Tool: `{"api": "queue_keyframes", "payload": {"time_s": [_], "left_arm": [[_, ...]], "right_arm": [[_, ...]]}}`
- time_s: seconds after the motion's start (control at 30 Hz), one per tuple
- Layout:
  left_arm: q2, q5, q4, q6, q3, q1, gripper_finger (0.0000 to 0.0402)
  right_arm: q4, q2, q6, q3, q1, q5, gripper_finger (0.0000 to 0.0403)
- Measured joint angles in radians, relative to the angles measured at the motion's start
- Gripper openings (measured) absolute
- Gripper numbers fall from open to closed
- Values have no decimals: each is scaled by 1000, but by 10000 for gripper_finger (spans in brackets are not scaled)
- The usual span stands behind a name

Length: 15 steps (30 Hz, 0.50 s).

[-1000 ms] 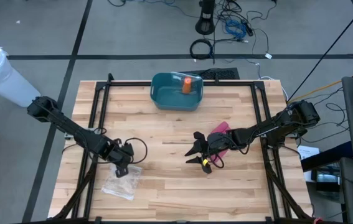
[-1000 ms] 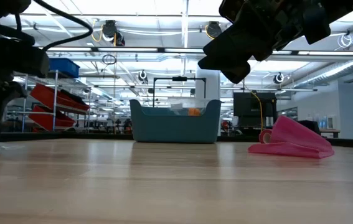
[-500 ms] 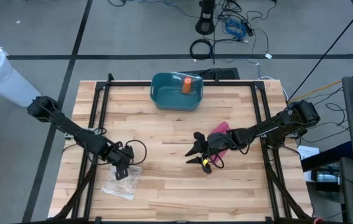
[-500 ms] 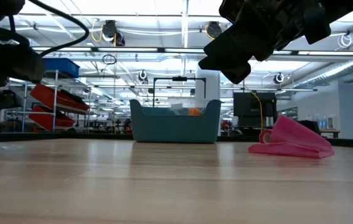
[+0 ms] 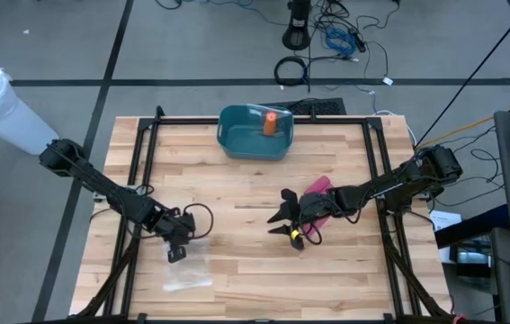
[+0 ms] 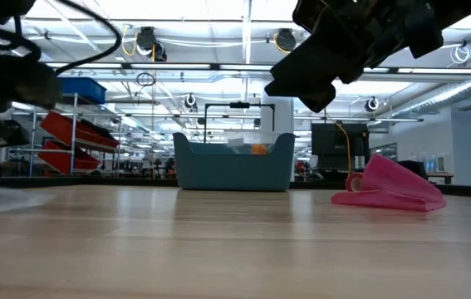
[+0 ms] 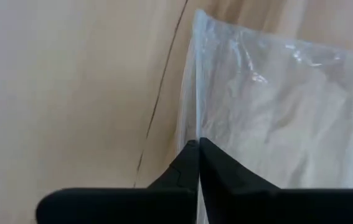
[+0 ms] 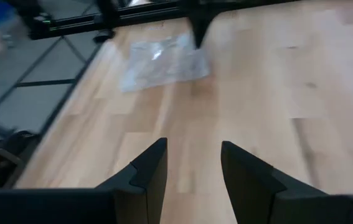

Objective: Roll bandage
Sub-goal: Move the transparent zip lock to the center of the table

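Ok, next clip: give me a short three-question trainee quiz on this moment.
1. True or false: the left tool is shut on the clear plastic bag.
2. Which holds the orange item: A) the teal bin B) the pink bandage C) the right tool?
3. Fill in: the right tool's fingers stand ____, holding nothing.

Key: 1 true; 2 A; 3 open.
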Motion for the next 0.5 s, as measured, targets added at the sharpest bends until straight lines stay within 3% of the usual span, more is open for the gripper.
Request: {"api": "queue_keyframes", "payload": {"time_s": [0.1,0.27,0.4,0.5], "left_arm": [[0,-99,39,66,15,0,3],[0,-279,91,276,92,4,2],[5,-449,169,550,142,4,1],[46,-528,266,845,172,5,1]], "right_arm": [[-5,-1,-23,0,18,72,135],[-5,-1,1,0,19,65,135],[-3,-2,65,0,27,-15,135],[-38,-28,84,0,41,-38,135]]}}
